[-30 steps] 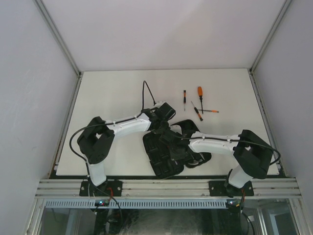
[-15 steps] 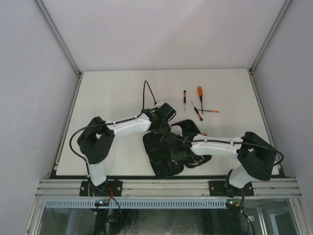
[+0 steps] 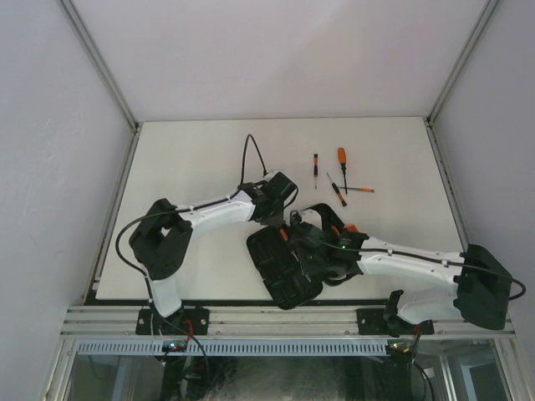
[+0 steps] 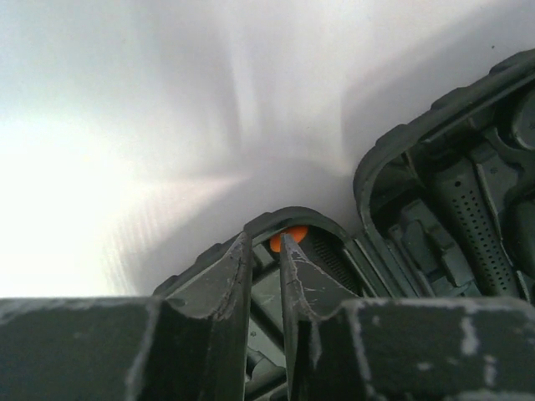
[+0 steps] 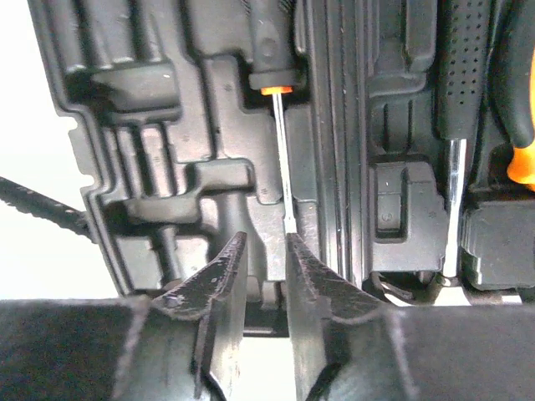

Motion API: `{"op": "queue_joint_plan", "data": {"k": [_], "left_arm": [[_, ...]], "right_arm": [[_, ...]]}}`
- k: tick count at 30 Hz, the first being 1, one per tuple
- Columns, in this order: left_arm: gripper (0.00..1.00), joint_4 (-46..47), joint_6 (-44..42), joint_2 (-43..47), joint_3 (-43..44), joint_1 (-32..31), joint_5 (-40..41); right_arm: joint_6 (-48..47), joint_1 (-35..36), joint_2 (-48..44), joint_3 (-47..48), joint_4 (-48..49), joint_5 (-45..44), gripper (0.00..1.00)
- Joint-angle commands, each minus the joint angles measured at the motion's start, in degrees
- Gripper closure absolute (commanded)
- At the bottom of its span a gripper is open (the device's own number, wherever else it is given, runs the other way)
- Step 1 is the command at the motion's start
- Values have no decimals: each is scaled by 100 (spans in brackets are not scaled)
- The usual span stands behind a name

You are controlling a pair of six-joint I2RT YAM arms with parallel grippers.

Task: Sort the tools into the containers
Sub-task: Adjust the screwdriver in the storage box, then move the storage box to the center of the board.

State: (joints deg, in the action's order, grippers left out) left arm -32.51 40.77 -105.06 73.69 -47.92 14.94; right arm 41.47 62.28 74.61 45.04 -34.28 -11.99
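The black tool case [image 3: 282,274] lies open at the table's near middle. My right gripper [image 5: 266,237] hovers over its moulded tray [image 5: 142,125], open, with nothing between its fingers. A thin screwdriver [image 5: 281,150] with a black handle and orange collar lies in a slot, its tip just off my right fingertip [image 5: 294,251]. My left gripper [image 4: 265,238] stands narrowly open and empty at the case's far rim [image 4: 393,159], an orange handle end [image 4: 289,238] just beyond its tips. Several screwdrivers [image 3: 341,163] lie loose on the table behind the case.
A black dotted-grip tool with a metal shaft [image 5: 452,200] and an orange-handled piece [image 5: 523,163] sit in the case's other half. A black cable [image 3: 249,154] loops up over the left arm. White walls enclose the table.
My right jaws have opened over the thin screwdriver, which rests in its slot; that arm's elbow swung out to the right. My left jaws have parted slightly.
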Motion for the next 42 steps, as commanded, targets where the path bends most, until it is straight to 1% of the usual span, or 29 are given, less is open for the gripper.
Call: {"op": "queue_joint_plan", "data": {"k": [1, 4, 5, 8, 13, 16, 19, 24, 29, 35, 38, 42], "left_arm": [[75, -69, -395, 524, 187, 72, 203], [70, 70, -457, 797, 111, 66, 168], [69, 116, -475, 898, 92, 72, 167], [64, 263, -534, 1225, 18, 79, 144], [59, 372, -646, 1677, -68, 135, 107], [59, 334, -626, 1955, -202, 196, 128], [59, 283, -525, 2293, -531, 258, 166], [58, 146, -267, 2880, -1396, 298, 214], [57, 105, 486, 3312, -2230, 292, 122], [57, 218, 1096, 3344, -2817, 215, 90], [56, 506, 1099, 3189, -2982, 208, -81], [57, 650, 1015, 2883, -2926, 213, -120]], "right_arm": [[-188, 21, -596, 141, 157, -104, 74], [-229, 22, -1011, 111, 181, -136, 64], [-240, 21, -1100, 84, 190, -151, 63], [-224, 13, -1530, 42, 152, -327, 62], [-129, -168, -2018, -16, -140, -596, 61], [-45, -453, -2237, -87, -375, -684, 61], [22, -943, -2432, -212, -549, -563, 61], [-159, -1903, -2648, -522, -491, 74, 60], [-295, -2229, -2706, -684, -394, 272, 60], [-227, -2248, -2721, -866, -263, 401, 60], [-168, -2254, -2807, -981, -213, 423, 60], [-123, -2247, -2962, -1031, -256, 312, 60]]}}
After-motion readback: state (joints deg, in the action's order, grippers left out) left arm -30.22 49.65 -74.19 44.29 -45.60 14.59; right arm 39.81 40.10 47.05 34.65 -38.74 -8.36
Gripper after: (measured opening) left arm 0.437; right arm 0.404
